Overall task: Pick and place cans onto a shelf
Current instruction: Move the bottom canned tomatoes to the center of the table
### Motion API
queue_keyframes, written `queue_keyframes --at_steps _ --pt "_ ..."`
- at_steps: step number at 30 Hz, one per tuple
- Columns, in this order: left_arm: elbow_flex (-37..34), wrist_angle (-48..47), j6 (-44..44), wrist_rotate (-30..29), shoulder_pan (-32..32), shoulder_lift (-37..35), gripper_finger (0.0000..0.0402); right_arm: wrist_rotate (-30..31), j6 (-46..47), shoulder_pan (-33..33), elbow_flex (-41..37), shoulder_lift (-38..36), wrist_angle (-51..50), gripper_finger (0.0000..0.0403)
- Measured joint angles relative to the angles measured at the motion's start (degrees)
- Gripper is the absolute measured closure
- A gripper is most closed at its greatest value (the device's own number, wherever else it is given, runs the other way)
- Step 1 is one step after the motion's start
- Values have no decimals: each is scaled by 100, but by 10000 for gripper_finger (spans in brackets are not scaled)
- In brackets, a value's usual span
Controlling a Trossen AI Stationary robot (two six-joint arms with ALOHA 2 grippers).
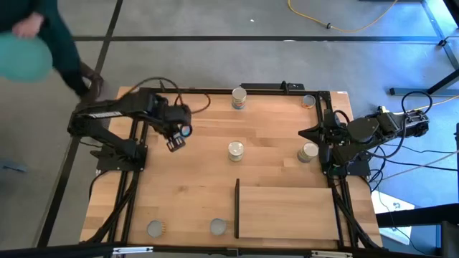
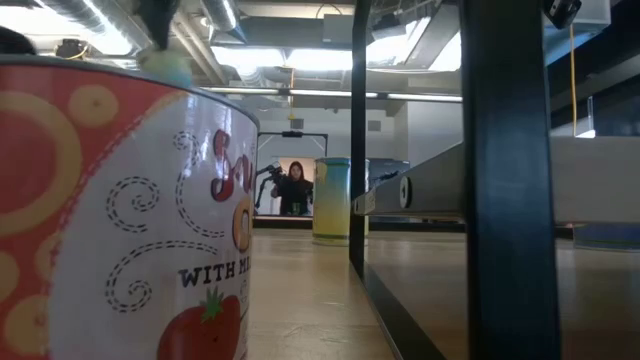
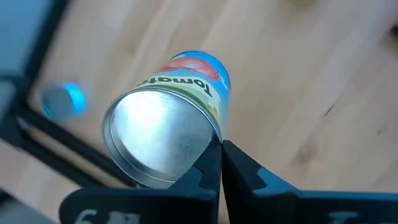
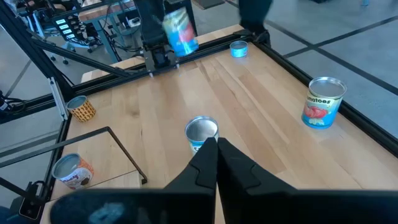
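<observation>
My left gripper (image 1: 176, 142) hangs over the table's left half, shut on a tomato-label can (image 3: 168, 118) that shows raised and tilted (image 4: 180, 31) in the right wrist view. Other cans stand on their bases: one at the far edge (image 1: 239, 97), one mid-table (image 1: 236, 150), one at the right (image 1: 308, 152), two with grey tops near the front edge (image 1: 155, 228) (image 1: 217, 227). The light-wood shelf (image 1: 287, 211) lies front right, its black upright edge (image 1: 237, 208) on its left side. My right gripper (image 1: 307, 134) waits shut at the right edge, above the right can. My left gripper pinches the rim (image 3: 214, 138) of the can's bare metal end between its two fingers (image 3: 208, 163), which come from above, pointing steeply down. The can hangs tilted below the fingers, clear of the table, label end away from the wrist.
A small grey-topped can stands at the far right corner. Black frame rails (image 1: 215, 89) run along the table's edges. A person (image 1: 36, 43) passes beyond the far left corner, and another (image 2: 295, 188) stands far back in the low view. Bare wood (image 1: 193, 186) lies left of the shelf.
</observation>
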Motion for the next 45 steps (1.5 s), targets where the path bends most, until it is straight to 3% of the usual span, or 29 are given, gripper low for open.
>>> queue_keyframes --at_steps 10,20,22,25,33,40,45 --pt "1815 57 541 -608 -2 1144 401 111 -146 0 0 -2 -13 397" --pt "4347 253 1568 -246 -36 2924 401 606 29 0 0 -15 -351 397" --pt "4159 757 1759 -152 -87 2951 401 777 126 0 0 -15 -442 397" --pt "4136 806 1992 121 -101 3071 401 966 155 0 0 -16 -524 397" --pt "4122 1098 2953 194 -212 3446 401 1019 155 -2 0 -13 -549 397" --pt "4119 1118 3362 -440 34 3722 401 1019 155 -2 0 -11 -560 397" --pt "4116 968 3577 -327 400 3813 401 1017 155 -2 0 -12 -560 397"
